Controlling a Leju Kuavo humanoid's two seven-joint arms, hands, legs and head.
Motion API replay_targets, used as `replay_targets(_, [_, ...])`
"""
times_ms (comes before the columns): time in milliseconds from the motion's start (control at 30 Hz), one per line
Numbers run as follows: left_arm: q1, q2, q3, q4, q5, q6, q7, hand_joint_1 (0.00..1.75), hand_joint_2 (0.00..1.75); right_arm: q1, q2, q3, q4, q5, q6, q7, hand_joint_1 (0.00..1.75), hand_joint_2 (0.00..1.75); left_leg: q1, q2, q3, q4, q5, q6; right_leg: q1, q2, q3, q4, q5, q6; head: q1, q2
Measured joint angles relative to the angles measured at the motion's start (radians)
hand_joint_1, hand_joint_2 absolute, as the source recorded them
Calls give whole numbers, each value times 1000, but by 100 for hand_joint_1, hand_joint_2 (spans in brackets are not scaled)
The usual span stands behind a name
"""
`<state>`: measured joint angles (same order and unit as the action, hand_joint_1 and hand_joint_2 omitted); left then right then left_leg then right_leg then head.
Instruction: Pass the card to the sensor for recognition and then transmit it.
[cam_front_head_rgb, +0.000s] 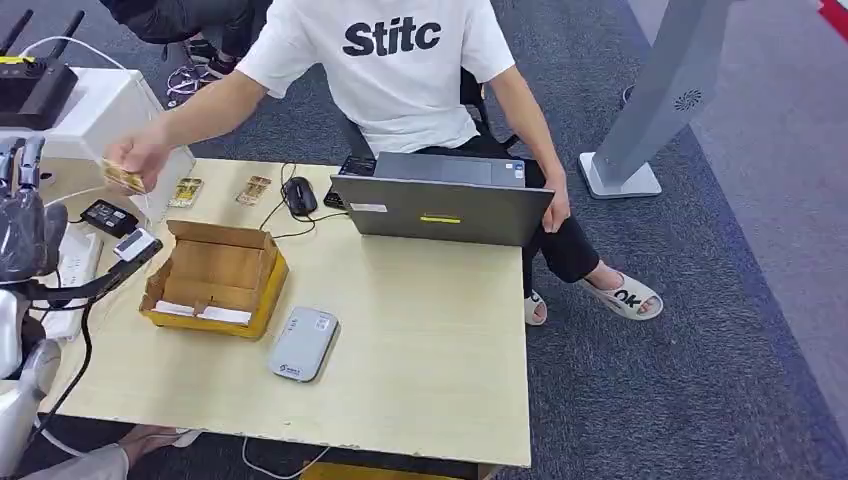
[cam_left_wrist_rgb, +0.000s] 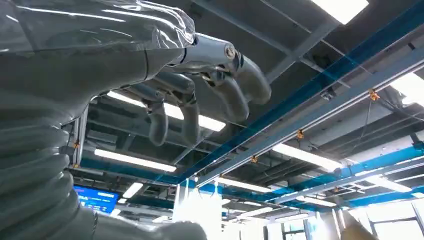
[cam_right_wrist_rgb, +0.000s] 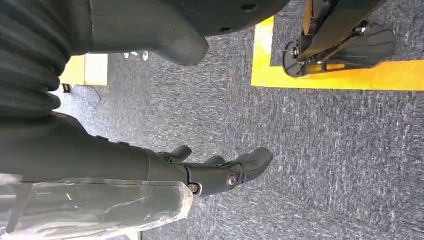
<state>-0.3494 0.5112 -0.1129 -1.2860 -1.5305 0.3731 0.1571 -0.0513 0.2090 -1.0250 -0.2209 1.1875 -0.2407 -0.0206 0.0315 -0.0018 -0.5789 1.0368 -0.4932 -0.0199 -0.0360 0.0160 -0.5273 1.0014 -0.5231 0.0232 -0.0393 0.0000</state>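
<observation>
A person across the table holds a yellowish card (cam_front_head_rgb: 124, 177) in one hand, above the table's far left corner. Two more cards (cam_front_head_rgb: 186, 190) (cam_front_head_rgb: 254, 189) lie flat near the far edge. The grey sensor pad (cam_front_head_rgb: 302, 343) lies near the table's middle, in front of a cardboard box. My left hand (cam_front_head_rgb: 24, 205) is raised at the table's left edge, a short way from the held card. In the left wrist view, my left hand (cam_left_wrist_rgb: 200, 95) has its fingers loosely bent and apart, with nothing in them. My right hand (cam_right_wrist_rgb: 220, 170) hangs over the carpet, empty, fingers loosely spread.
An open cardboard box (cam_front_head_rgb: 213, 275) stands left of centre. A grey laptop (cam_front_head_rgb: 445, 205) and a black mouse (cam_front_head_rgb: 299, 195) sit at the far side. A power strip (cam_front_head_rgb: 74, 266), an adapter (cam_front_head_rgb: 108, 215) and cables lie by my left arm. A grey stand (cam_front_head_rgb: 650, 110) is on the carpet.
</observation>
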Motion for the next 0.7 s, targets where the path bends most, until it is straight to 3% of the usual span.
replay_targets(167, [55,-8,49,-17,97,62,-40,0,175,1,0,-5,0,-10,-1,5,0,175,0,1,0,0,0,0,0,1,0,0,0,0,0,0])
replay_targets(267, [139,-28,108,-70,262,128,-114,0,175,1,0,-19,0,-27,-7,2,0,175,0,2,0,0,0,0,0,2,0,0,0,0,0,0])
replay_targets(367, [270,-79,192,-144,408,207,-206,0,175,4,2,-32,0,-37,-19,3,0,175,-1,3,0,0,-2,0,0,3,-1,0,-1,0,0,0])
replay_targets(433, [374,-140,261,-203,531,257,-306,0,175,8,3,-44,0,-45,-26,4,0,175,-1,4,0,0,-3,0,-1,4,-1,-1,-1,0,0,0])
replay_targets(533, [501,-259,368,-266,659,258,-479,0,175,14,7,-58,0,-55,-34,0,0,175,-1,4,-1,0,-3,1,-1,4,-1,-1,-2,1,0,0])
replay_targets(633, [569,-406,486,-289,757,160,-599,0,175,16,11,-75,0,-63,-35,-16,0,175,-2,2,-1,0,-3,1,-2,2,0,-2,-2,1,0,0])
replay_targets(700, [589,-510,576,-287,751,117,-685,0,175,16,14,-85,0,-63,-38,-25,0,175,-1,2,-1,0,-3,1,-2,1,0,-2,-2,1,1,0])
